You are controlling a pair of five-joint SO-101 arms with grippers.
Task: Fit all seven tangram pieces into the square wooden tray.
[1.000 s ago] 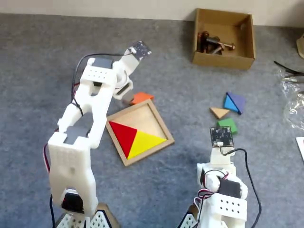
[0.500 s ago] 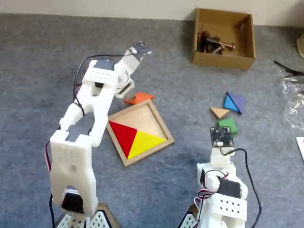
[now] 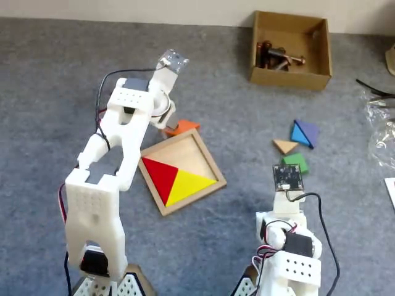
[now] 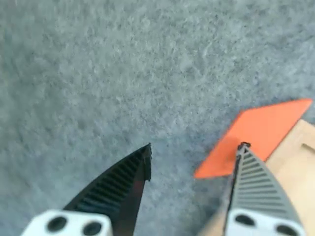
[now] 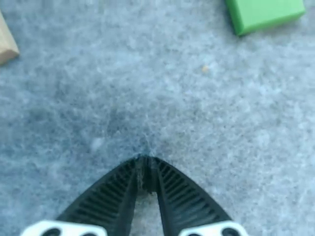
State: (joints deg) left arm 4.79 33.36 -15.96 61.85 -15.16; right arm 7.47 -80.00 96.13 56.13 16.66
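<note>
The square wooden tray [image 3: 208, 161] lies mid-table and holds a red triangle [image 3: 160, 176] and a yellow triangle [image 3: 189, 184]. An orange piece [image 3: 183, 127] [image 4: 256, 133] lies on the carpet, touching the tray's far corner. My left gripper [image 4: 193, 156] stands open over it, one fingertip [image 4: 242, 148] at the orange piece's edge, the other over bare carpet. To the right lie a blue triangle [image 3: 299, 134], a purple piece [image 3: 310, 130], a tan triangle [image 3: 285, 146] and a green square [image 3: 295, 162] [image 5: 264, 14]. My right gripper [image 5: 146, 164] is shut on nothing, just short of the green square.
A cardboard box [image 3: 290, 42] with small metal parts stands at the back right. Clear plastic wrapping [image 3: 381, 123] and cables lie at the right edge. Grey carpet covers the table. The left arm's body hangs over the tray's left side.
The left gripper's wrist has turned and shifted slightly left. The orange piece has not moved from the tray's far corner. The right arm has not moved.
</note>
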